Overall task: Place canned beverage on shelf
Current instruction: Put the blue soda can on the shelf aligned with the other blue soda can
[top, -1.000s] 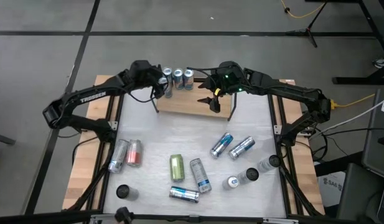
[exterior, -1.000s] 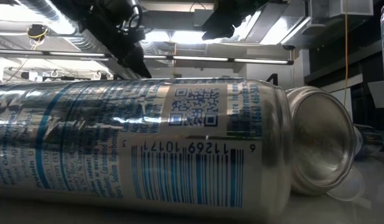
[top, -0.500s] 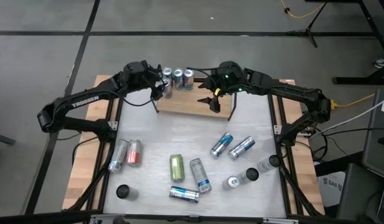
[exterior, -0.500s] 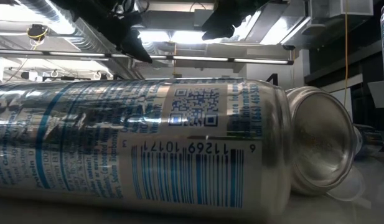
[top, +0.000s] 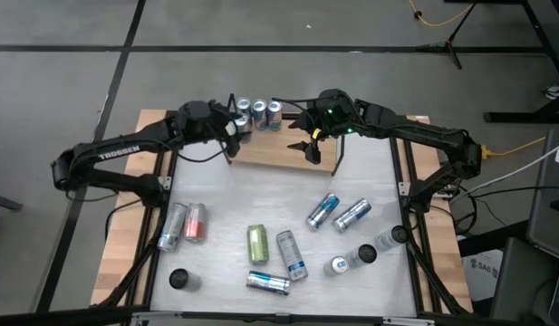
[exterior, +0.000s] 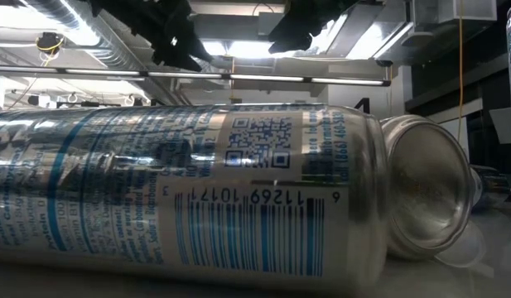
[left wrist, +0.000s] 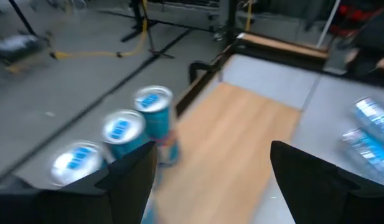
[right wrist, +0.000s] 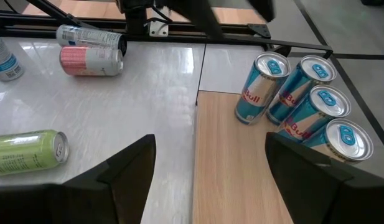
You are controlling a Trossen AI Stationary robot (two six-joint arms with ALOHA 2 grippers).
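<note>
The shelf (top: 284,149), a light wooden board on thin black wire frames, stands at the table's far middle. Several blue-and-silver cans (right wrist: 300,93) stand upright on their bases at the board's left end (top: 257,112). My left gripper (top: 231,131) hovers open just left of those cans (left wrist: 120,134), with nothing between its fingers (left wrist: 210,180). My right gripper (top: 308,145) hangs open above the board's right half, its fingers (right wrist: 210,180) empty. In the low view both grippers show only as dark shapes near the ceiling lights, the left (exterior: 176,37) and the right (exterior: 296,29).
Loose cans lie on the white tabletop: a silver one (top: 173,225) and a pink one (top: 196,222) at the left, a green one (top: 257,243) in the middle, two blue-silver ones (top: 338,213) at the right. Others stand near the front right (top: 365,254). One lying can (exterior: 180,190) fills the low view.
My left gripper has shifted toward the table's front beside the cans on the shelf, rising a little and rolling about its own axis. Its fingers stay open. The cans and my right gripper have not moved.
</note>
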